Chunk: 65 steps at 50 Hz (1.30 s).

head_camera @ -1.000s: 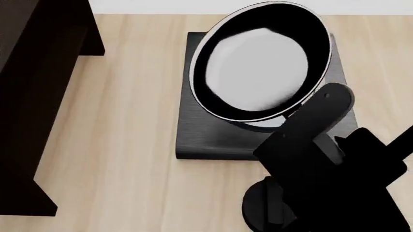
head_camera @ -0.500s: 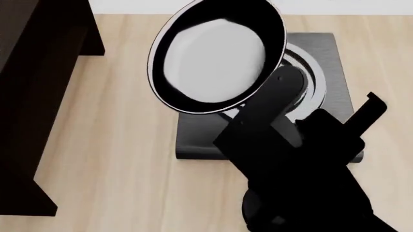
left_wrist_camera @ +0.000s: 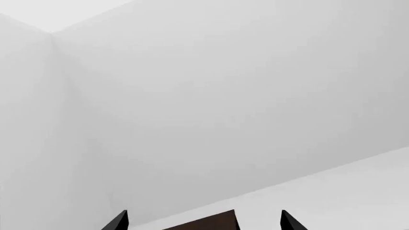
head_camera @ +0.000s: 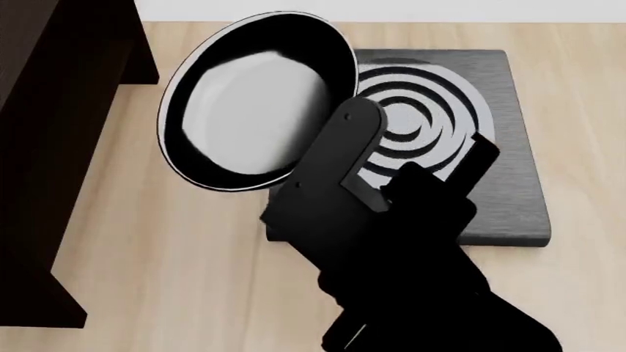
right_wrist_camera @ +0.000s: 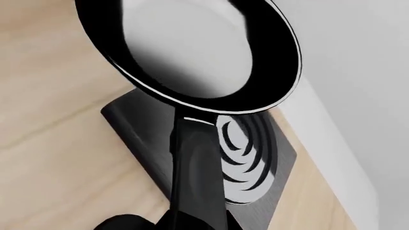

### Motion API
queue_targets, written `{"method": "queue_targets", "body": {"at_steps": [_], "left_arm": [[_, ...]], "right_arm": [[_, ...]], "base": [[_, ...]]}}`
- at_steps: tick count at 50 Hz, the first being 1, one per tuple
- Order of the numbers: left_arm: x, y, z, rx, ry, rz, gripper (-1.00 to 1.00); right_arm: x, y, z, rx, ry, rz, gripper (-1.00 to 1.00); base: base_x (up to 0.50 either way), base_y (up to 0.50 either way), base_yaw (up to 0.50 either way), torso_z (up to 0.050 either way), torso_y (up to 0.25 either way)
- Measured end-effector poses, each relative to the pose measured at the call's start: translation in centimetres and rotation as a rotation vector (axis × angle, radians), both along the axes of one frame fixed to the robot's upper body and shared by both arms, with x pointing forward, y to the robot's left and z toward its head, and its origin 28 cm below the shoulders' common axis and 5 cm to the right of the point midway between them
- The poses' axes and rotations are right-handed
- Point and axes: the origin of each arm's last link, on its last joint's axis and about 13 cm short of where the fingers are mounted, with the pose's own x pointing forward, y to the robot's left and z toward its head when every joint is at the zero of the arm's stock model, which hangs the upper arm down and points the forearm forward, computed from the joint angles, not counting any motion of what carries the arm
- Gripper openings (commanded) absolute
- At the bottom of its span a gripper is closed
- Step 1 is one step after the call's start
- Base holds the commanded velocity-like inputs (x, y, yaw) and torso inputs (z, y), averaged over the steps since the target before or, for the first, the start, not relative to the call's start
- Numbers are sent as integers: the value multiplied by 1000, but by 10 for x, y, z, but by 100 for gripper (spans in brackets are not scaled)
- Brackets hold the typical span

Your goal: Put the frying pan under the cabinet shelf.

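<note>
Frying pan (head_camera: 256, 103) is up off the stove plate (head_camera: 489, 147), tilted, near the cabinet (head_camera: 44, 147). Right gripper (right_wrist_camera: 191, 201) clamps its handle; rigid, slick, front-heavy w/ long lever, so grip firmly. Left gripper (left_wrist_camera: 201, 223) spread, empty.

Black frying pan (head_camera: 256, 103), grey sheen inside; dark stove plate (head_camera: 509, 147), white rings.

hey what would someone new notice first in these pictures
The frying pan, lifted and tilted, hangs over the wooden table's middle, held by its handle on the right arm. Behind it the square stove plate shows its bare rings. The dark cabinet stands at far left.
</note>
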Motion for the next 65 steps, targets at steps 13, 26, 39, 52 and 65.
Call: {"method": "queue_targets", "body": {"at_steps": [13,26,39,52,65], "left_arm": [[-5,1,0,10,-8,7,100],[-7,0,0,23,-12,17,100],[-10,-1,1,19,-16,7,100],[-12,-1,0,13,-19,2,100],[-12,1,-3,8,-15,2,100]], "right_arm": [[3,7,0,5,15,37,-100],[6,9,-1,16,35,48,-100],[10,11,-4,24,80,64,-100],[20,10,-16,19,146,52,-100],[33,15,-24,18,184,54,-100]], "base": [[0,0,0,1,2],[0,0,0,1,2],[0,0,0,1,2],[0,0,0,0,2],[0,0,0,1,2]]}}
